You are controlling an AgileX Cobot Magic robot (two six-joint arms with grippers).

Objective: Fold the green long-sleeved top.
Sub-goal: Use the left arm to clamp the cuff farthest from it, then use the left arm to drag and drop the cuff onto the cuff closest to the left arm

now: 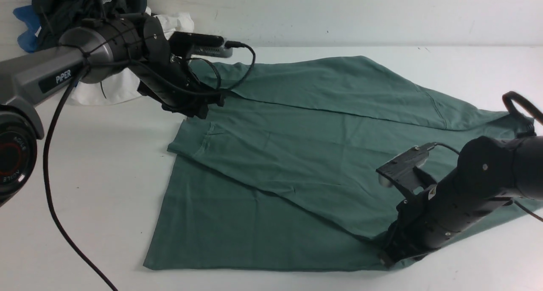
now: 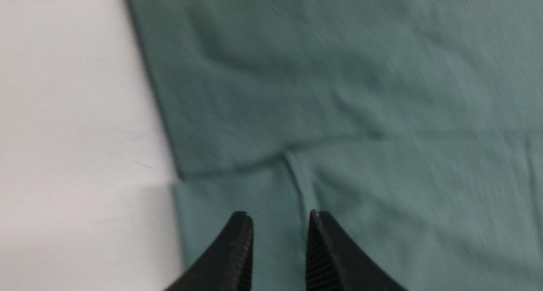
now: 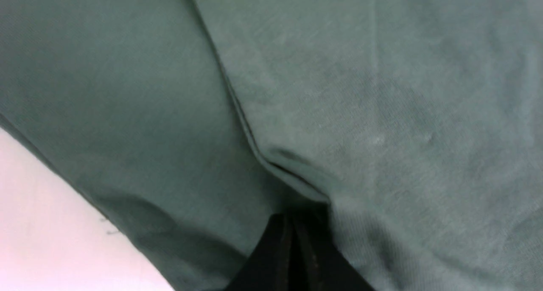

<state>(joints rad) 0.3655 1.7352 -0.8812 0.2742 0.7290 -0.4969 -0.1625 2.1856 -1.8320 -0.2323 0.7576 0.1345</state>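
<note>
Right hand (image 1: 385, 253) sits lowest and closest, near the tabletop's (image 1: 85, 176) near edge toward the right corner, its black arm angling down onto the cloth. In the right wrist view this hand (image 3: 292, 225) has its fingers (image 3: 271, 257) pressed together, tips tucked at the edge of a folded layer, and cloth looks pinched between them, with small wrinkles fanning out from the tips. Green long-sleeved top (image 1: 288, 155) lies flat across the middle and right of the tabletop, running from close to the near edge back toward the far edge. One layer is folded over on the diagonal, its edge going from the top's left side down to the right hand. A second fold line runs farther back, roughly along the far edge. Left hand (image 1: 199, 110) hangs over the top's far left corner area. In the left wrist view it (image 2: 278, 216) is spread, the ribbed black fingers (image 2: 242, 248) apart with a seam of the green cloth (image 2: 339, 91) showing in the gap, and white tabletop (image 2: 63, 113) just beside the cloth's edge. I can't tell whether the tips touch the cloth. Black cable (image 1: 51, 189) loops down along the left edge. Far left corner holds a pile: dark garment (image 1: 85, 2), white cloth (image 1: 114, 87), blue cloth (image 1: 25, 28), apart from the green top (image 3: 382, 91).
</note>
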